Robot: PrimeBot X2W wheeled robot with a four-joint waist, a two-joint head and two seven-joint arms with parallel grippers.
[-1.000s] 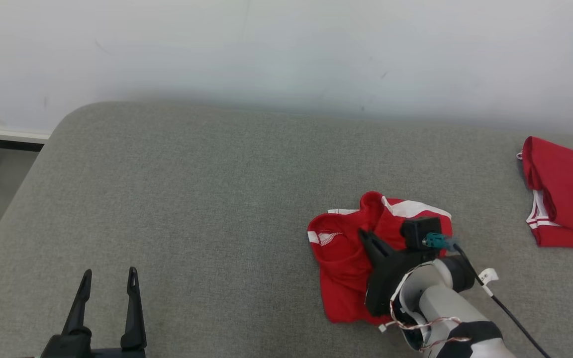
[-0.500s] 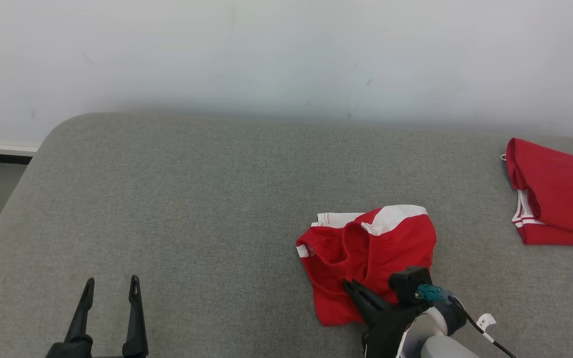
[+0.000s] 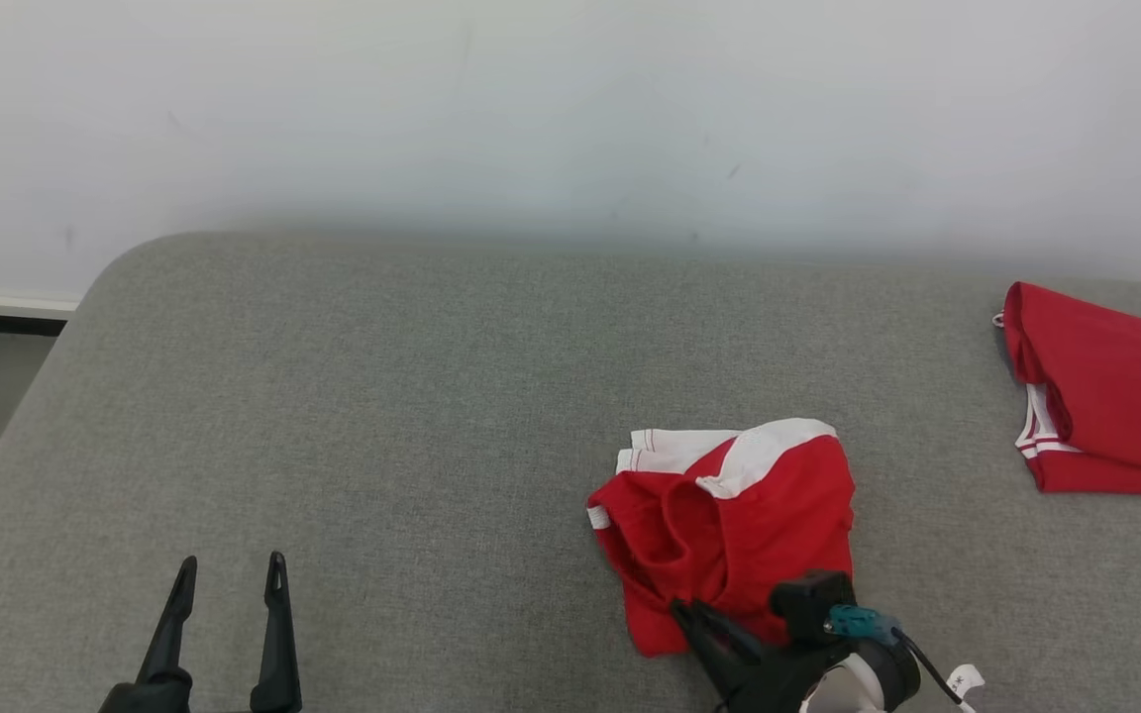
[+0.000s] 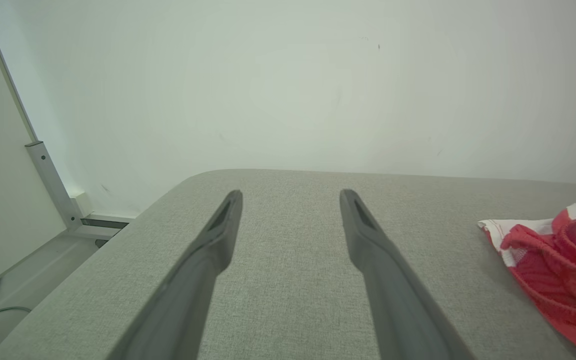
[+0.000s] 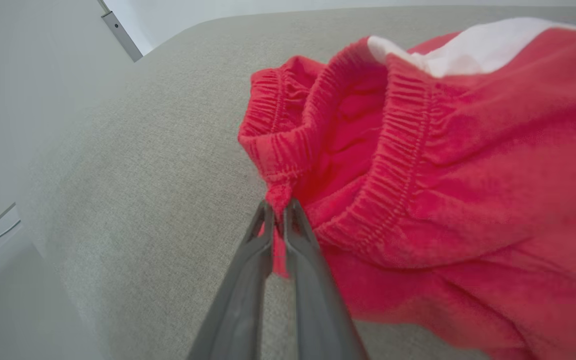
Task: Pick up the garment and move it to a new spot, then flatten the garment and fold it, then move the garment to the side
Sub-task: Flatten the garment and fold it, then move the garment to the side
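A pale, bare wall (image 3: 570,99) rises behind the wide grey fabric-covered bench (image 3: 382,416), whose rounded corner shows at the far left. At the far right of the bench lies a second red garment with white trim (image 3: 1115,396), well apart from the work. The task's garment (image 3: 759,515), a crumpled pair of red shorts with white panels and a gathered elastic waistband, sits right of centre on the bench. It is bunched into a heap with the white parts on the far side and the open waistband turned toward the left. The right claw (image 3: 689,616) comes in from the near edge and meets the garment's near lower-left border. In the right wrist view its two dark fingers (image 5: 248,270) are pressed together, pinching a small tuck of red cloth just under the waistband seam, with the rest of the shorts spreading up and to the right. The left claw (image 3: 232,561) hangs over bare bench at the near left, far from the garment. Its fingers are spread wide and it is holding nothing.
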